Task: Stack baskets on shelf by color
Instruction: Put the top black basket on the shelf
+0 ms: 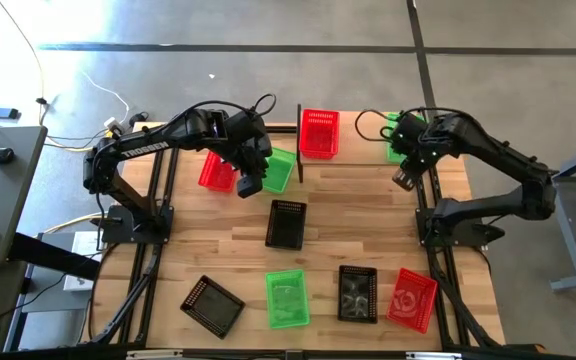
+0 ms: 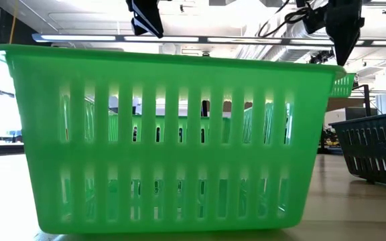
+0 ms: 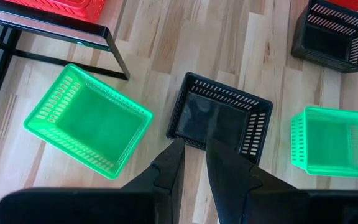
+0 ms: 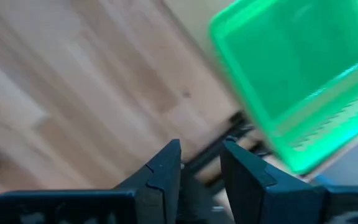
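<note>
My left gripper (image 1: 249,185) (image 3: 194,155) hangs open and empty over the table's far middle, between a red basket (image 1: 216,170) and a green basket (image 1: 279,169) (image 3: 89,121). A black basket (image 1: 286,223) (image 3: 219,121) stands just nearer than its fingertips. The shelf (image 1: 363,152) runs along the far edge and carries a red basket (image 1: 318,133) and a green basket (image 1: 404,133) (image 4: 297,74). My right gripper (image 1: 404,180) (image 4: 201,162) hovers open and empty just in front of the shelf, below that green basket. The other baskets rest on their bases on the table.
Along the near edge stand a black basket (image 1: 211,303), a green basket (image 1: 287,298) (image 2: 173,140), a black basket (image 1: 357,293) (image 2: 374,147) and a red basket (image 1: 411,298). The shelf's black frame leg (image 3: 114,56) stands beside the far green basket. Bare wood lies mid-table on the right.
</note>
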